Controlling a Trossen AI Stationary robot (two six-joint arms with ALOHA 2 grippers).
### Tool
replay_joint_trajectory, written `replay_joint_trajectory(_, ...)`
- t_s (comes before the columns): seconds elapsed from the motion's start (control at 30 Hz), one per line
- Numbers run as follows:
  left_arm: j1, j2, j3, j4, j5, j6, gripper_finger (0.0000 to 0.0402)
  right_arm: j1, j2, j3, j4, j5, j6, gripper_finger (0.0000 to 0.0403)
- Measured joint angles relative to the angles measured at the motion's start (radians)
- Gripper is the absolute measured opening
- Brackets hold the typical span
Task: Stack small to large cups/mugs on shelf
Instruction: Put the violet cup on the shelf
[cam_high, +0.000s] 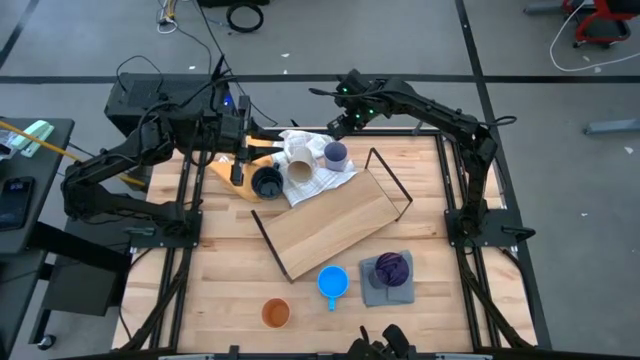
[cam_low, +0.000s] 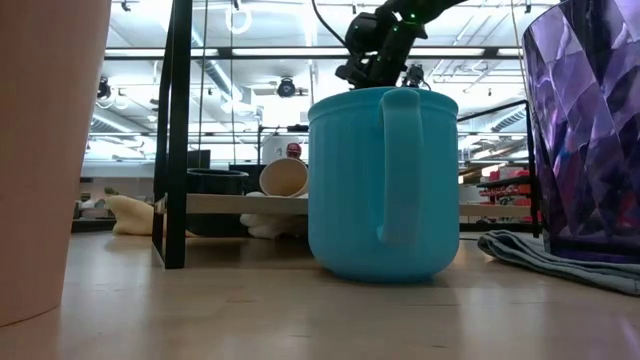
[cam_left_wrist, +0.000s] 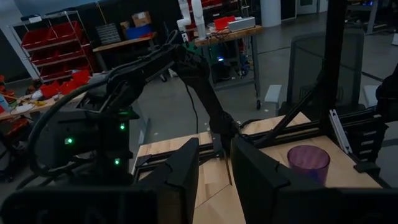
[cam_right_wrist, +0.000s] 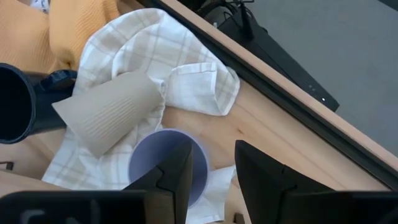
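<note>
Lavender cup (cam_right_wrist: 166, 165) upright on white checked cloth (cam_right_wrist: 180, 74), directly below right gripper (cam_right_wrist: 211, 171); jaws parted, holding nothing. Beige cup (cam_right_wrist: 112, 111) tipped beside it, navy mug (cam_high: 266, 183) next. Left gripper (cam_left_wrist: 214, 171) raised near navy mug, jaws partly apart, empty. Shelf (cam_high: 330, 222) mid-table. Blue mug (cam_high: 333, 282), orange cup (cam_high: 275, 313), purple cup (cam_high: 392, 267) at near edge.

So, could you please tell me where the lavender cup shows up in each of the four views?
High view: the lavender cup stands on the white checked cloth at the table's far edge, under the right gripper.
Low view: not visible.
Left wrist view: not in it.
Right wrist view: lavender cup upright behind the gripper's fingers.
Shared landmark: the beige cup lies tipped beside it.
</note>
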Motion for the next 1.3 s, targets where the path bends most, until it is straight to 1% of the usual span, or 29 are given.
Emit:
replay_joint_trajectory(0.6, 0.0, 0.0, 0.0, -0.004, 0.0, 0.0, 0.01, -0.006, 0.005, 0.0, -0.006, 0.01, 0.031, 0.0128)
replay_joint_trajectory(0.87, 0.0, 0.0, 0.0, -0.024, 0.0, -0.003, 0.0102, -0.004, 0.006, 0.0, -0.019, 0.009, 0.075, 0.0128)
replay_joint_trajectory(1.0, 0.0, 0.0, 0.0, -0.023, 0.0, -0.003, 0.0102, -0.003, 0.006, 0.0, -0.084, -0.012, 0.141, 0.0128)
replay_joint_trajectory(1.13, 0.0, 0.0, 0.0, -0.023, 0.0, -0.01, 0.0101, 0.003, 0.007, 0.0, -0.155, -0.017, 0.146, 0.0128)
replay_joint_trajectory(1.3, 0.0, 0.0, 0.0, -0.03, 0.0, -0.011, 0.0103, 0.014, 0.007, 0.0, -0.137, -0.061, 0.16, 0.0128)
